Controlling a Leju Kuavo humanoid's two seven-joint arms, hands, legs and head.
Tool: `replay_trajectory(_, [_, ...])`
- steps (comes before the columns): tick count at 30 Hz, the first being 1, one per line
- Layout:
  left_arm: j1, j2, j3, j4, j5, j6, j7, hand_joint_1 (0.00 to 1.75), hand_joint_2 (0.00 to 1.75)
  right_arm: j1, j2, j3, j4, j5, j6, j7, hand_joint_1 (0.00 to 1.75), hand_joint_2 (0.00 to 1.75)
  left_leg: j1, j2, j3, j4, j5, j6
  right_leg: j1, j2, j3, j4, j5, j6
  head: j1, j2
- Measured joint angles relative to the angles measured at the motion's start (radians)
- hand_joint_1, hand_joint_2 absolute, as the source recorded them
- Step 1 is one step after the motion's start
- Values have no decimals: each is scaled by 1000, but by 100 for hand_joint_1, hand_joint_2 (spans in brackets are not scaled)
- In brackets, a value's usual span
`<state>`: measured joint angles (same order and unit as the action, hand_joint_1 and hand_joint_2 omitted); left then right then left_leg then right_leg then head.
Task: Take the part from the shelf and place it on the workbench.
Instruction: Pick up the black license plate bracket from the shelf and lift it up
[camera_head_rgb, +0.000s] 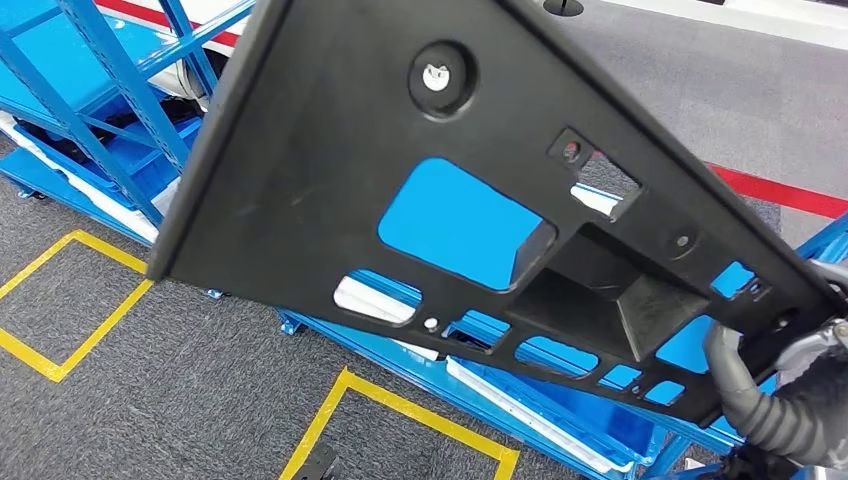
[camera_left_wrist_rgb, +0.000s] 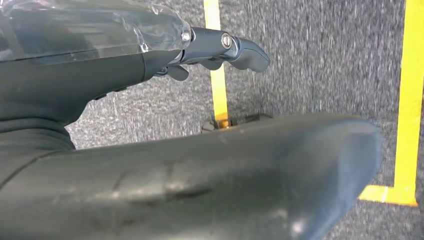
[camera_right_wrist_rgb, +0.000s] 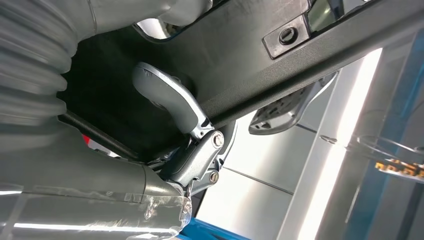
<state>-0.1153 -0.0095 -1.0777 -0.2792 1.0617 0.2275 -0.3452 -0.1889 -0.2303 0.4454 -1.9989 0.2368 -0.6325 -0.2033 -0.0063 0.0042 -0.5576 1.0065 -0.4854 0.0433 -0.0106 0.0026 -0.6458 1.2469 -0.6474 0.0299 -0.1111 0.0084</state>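
A large black plastic panel (camera_head_rgb: 330, 150) with several cut-outs hangs tilted close in front of the head camera, above the blue shelf. My right hand (camera_head_rgb: 790, 400) grips its lower right corner, with dark fingers wrapped over the edge. In the right wrist view a grey finger (camera_right_wrist_rgb: 170, 100) presses against the panel's underside (camera_right_wrist_rgb: 240, 55). My left hand (camera_left_wrist_rgb: 200, 180) hangs over the grey carpet with its fingers apart and nothing in it.
The blue metal shelf rack (camera_head_rgb: 110, 90) runs from the upper left to the lower right behind the panel, with white padding on its low deck. Yellow tape outlines (camera_head_rgb: 60, 360) mark the grey carpet. A red floor line (camera_head_rgb: 780, 190) lies at the right.
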Motion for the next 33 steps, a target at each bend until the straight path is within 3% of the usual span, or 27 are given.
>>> replay_trajectory(1, [0, 0, 0, 0, 0, 0, 0, 0, 0, 1, -1, 0, 0, 0, 0, 0, 175, 175, 0, 0, -2, 2, 0, -1, -4, 0, -16, 38, -6, 4, 0, 0])
replay_trajectory(2, [0, 0, 0, 0, 0, -1, 0, 0, 0, 2, -3, 0, 0, 0, 0, 0, 175, 175, 1, 1, -3, 4, 0, -2, -9, 0, -16, 42, 8, 8, 0, 0])
replay_trajectory(4, [0, 0, 0, 0, 0, -1, 0, 0, 0, 2, -3, 1, 0, 0, 0, 1, 175, 175, 6, 0, -5, 12, -3, -9, -19, -2, 34, -60, 76, 16, 0, 0])
replay_trajectory(6, [0, 0, 0, 1, 1, -1, 0, 0, 0, 2, -4, 1, 0, 0, 0, 1, 175, 175, 8, -2, -11, 24, -7, -23, -19, -1, 90, -173, 119, 20, 2, 0])
replay_trajectory(9, [-1, 0, 0, 1, -1, 0, -2, 0, 0, 1, -4, 2, 0, 0, 2, 1, 175, 175, 8, -4, -22, 32, -11, -41, -13, 5, 96, -209, 119, 2, 1, 0])
replay_trajectory(13, [0, 0, 0, 2, -7, 3, -4, 0, 0, 1, -4, 2, 0, 0, 3, 1, 175, 175, 11, -4, -22, 30, -10, -20, -8, 5, 95, -215, 120, -8, -2, 0])
replay_trajectory(15, [0, 0, 0, 2, -9, 3, -5, 0, 0, 1, -4, 2, 0, 0, 3, 1, 175, 175, 13, -5, -21, 26, -4, -24, -5, 5, 94, -215, 122, -12, -2, 0])
replay_trajectory(27, [0, 0, 0, 2, -13, 1, -7, 0, 0, 1, -4, 2, 0, 1, 3, 1, 175, 175, 17, -7, -19, 19, -1, -54, -1, 4, 94, -213, 117, -21, -2, 0])
replay_trajectory(33, [0, 0, 0, 3, -5, -12, -7, 0, 0, 2, -4, 2, 0, 4, 1, 3, 175, 175, 14, -8, -22, 28, -8, -54, -5, 4, 96, -217, 116, -18, -2, 0])
